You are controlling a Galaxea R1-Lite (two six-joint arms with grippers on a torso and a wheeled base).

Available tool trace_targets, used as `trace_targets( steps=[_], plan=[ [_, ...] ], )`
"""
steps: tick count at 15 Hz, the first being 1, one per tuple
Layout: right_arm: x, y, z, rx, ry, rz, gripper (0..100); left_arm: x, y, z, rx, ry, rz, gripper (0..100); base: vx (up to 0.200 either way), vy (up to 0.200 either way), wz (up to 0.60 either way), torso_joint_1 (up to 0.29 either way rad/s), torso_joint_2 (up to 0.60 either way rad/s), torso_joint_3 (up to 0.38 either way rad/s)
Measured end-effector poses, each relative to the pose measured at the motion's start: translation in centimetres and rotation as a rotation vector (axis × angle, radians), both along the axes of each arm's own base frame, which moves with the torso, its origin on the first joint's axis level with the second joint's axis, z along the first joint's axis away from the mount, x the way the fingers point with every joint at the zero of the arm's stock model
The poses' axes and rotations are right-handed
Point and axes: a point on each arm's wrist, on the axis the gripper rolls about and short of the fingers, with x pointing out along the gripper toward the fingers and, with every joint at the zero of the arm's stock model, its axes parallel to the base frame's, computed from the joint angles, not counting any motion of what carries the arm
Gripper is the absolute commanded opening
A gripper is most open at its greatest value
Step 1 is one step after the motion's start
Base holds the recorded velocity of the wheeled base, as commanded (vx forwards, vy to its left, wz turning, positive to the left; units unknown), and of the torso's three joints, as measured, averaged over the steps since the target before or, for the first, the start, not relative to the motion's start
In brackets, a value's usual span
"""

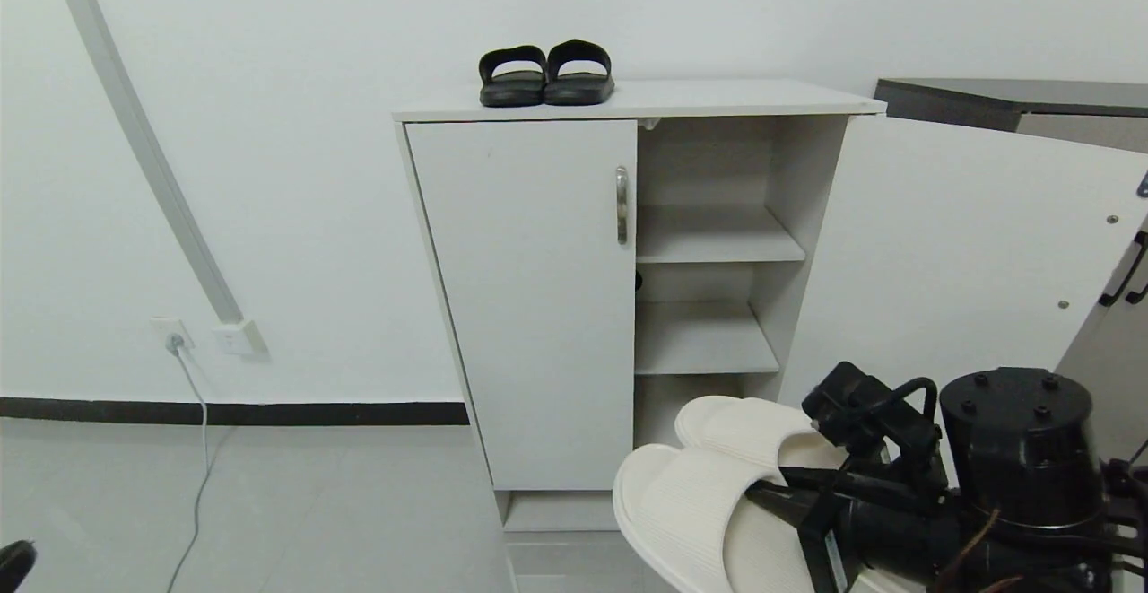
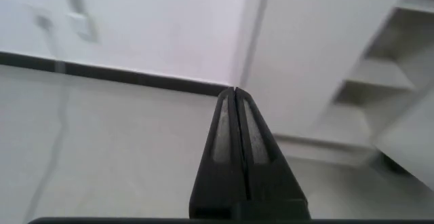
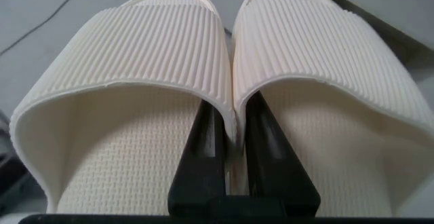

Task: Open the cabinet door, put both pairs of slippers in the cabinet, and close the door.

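A white cabinet (image 1: 520, 306) stands against the wall with its right door (image 1: 951, 252) swung open and its left door shut. A pair of black slippers (image 1: 546, 74) rests on its top. My right gripper (image 1: 789, 485) holds a pair of white slippers (image 1: 717, 485) low in front of the open side, toes toward the cabinet. In the right wrist view its fingers (image 3: 203, 156) pinch the two inner walls of the white slippers (image 3: 224, 68) together. My left gripper (image 2: 235, 125) is shut on nothing, low above the floor to the left of the cabinet (image 2: 319, 47).
Bare shelves (image 1: 713, 239) show inside the open half. A dark-topped grey cabinet (image 1: 1031, 104) stands behind the open door at the right. A wall socket with a cable (image 1: 175, 337) lies at the left. Open grey floor (image 1: 269, 503) spreads to the left.
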Motion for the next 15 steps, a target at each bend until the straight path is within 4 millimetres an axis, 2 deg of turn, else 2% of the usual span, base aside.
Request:
trace_targets(
  steps=[4, 7, 10, 14, 15],
  plan=[
    [2.5, 1.8, -0.3, 0.031, -0.001, -0.239, 0, -2.8, 0.3, -2.8, 0.064, -0.093, 0.169, 0, 0.0, 0.0, 0.0, 0.0, 0.0, 0.0],
    [5.5, 4.1, -1.0, 0.082, -0.056, -0.435, 0, -3.7, 0.1, -6.1, 0.092, -0.14, 0.084, 0, 0.0, 0.0, 0.0, 0.0, 0.0, 0.0],
    [8.2, 5.9, -2.3, 0.086, -0.101, -0.585, 0, -4.1, -0.1, -6.9, 0.122, -0.198, -0.016, 0, 0.0, 0.0, 0.0, 0.0, 0.0, 0.0],
    [11.3, 8.3, -4.2, 0.091, -0.124, -0.661, 0, -4.3, -0.1, -7.0, 0.134, -0.221, -0.042, 0, 0.0, 0.0, 0.0, 0.0, 0.0, 0.0],
    [12.0, 8.7, -4.4, 0.091, -0.138, -0.683, 0, -4.3, -0.2, -7.3, 0.136, -0.198, -0.095, 0, 0.0, 0.0, 0.0, 0.0, 0.0, 0.0]
  ],
)
